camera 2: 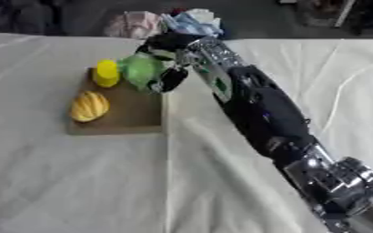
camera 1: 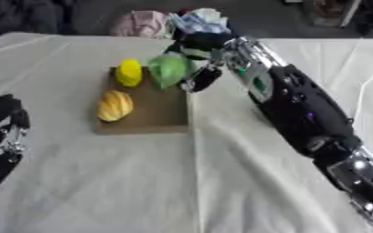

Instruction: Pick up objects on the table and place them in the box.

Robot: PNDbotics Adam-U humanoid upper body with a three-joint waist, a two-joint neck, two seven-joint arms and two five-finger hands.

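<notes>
Hand state: right hand curled around green object.
Position: over box, for release beside yellow items.

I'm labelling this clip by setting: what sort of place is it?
Probably a lab or test room: a table draped in white cloth, a flat cardboard box holding toy-like fruit, and the robot's right hand placing a green object.
</notes>
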